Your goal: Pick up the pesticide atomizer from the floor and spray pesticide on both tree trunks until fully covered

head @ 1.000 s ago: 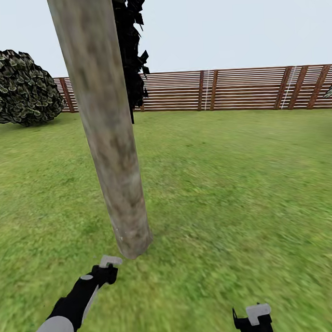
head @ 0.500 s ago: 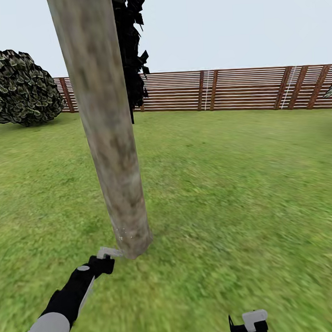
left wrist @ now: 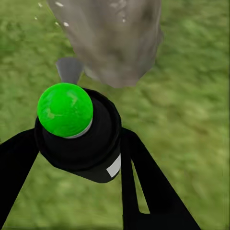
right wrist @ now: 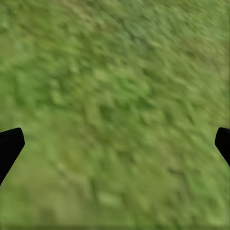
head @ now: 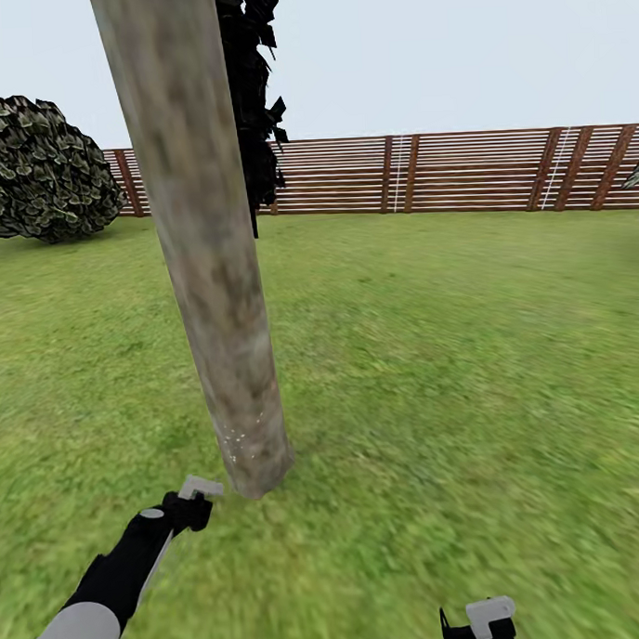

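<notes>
My left gripper (left wrist: 79, 158) clamps the atomizer (left wrist: 79, 139) (green-capped here) lower left; aimed low, I risk missing the trunk (head: 200, 250) higher up.

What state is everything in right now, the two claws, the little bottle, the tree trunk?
left gripper: shut on the pesticide atomizer, held near the trunk's base.
pesticide atomizer: gripped between the fingers, its top showing green, pointed at the trunk.
tree trunk: upright, a few white speckles near its base, bare higher up.
right gripper: open, nothing between its fingers, over grass.
</notes>
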You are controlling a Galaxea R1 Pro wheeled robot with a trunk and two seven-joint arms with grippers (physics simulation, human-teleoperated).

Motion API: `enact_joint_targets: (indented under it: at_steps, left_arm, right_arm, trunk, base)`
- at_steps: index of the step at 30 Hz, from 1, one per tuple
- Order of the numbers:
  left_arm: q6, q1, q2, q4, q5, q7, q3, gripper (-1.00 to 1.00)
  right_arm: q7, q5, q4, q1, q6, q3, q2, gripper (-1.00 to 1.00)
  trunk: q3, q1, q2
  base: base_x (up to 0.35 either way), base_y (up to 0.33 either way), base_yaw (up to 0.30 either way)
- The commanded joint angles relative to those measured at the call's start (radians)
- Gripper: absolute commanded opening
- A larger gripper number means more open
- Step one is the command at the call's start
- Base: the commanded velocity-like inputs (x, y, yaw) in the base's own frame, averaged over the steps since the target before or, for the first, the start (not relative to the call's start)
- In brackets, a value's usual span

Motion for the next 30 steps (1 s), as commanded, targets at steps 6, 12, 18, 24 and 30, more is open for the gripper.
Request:
enact_joint_targets:
  at_steps: [6,12,18,24,30]
  left_arm:
    - [0.006,-0.009,-0.102,-0.016,-0.015,-0.007,-0.002,-1.0]
    - [0.007,-0.008,-0.038,-0.033,-0.011,-0.008,0.007,-1.0]
    - [0.008,-0.007,-0.047,-0.035,-0.011,-0.008,0.001,-1.0]
    - [0.079,-0.014,-0.119,-0.093,-0.012,-0.009,0.001,-1.0]
    - [0.103,-0.017,-0.033,-0.124,-0.011,-0.062,0.006,-1.0]
  right_arm:
    - [-0.007,0.011,0.002,-0.001,-0.002,-0.004,0.0,1.0]
    - [-0.007,0.011,0.002,-0.001,-0.002,-0.004,0.0,1.0]
    - [-0.007,0.011,0.002,-0.001,-0.002,-0.004,0.0,1.0]
    - [-0.007,0.011,0.001,-0.001,-0.002,-0.005,0.0,1.0]
    - [-0.007,0.011,0.002,-0.001,-0.002,-0.004,0.0,1.0]
  trunk:
    - [-0.001,0.0,0.0]
    - [-0.001,0.0,0.0]
    - [-0.001,0.0,0.0]
    - [-0.001,0.0,0.0]
    - [-0.001,0.0,0.0]
  base:
    - [0.0,0.0,0.0]
    - [0.0,0.0,0.0]
    - [0.0,0.0,0.0]
    - [0.0,0.0,0.0]
    - [0.0,0.0,0.0]
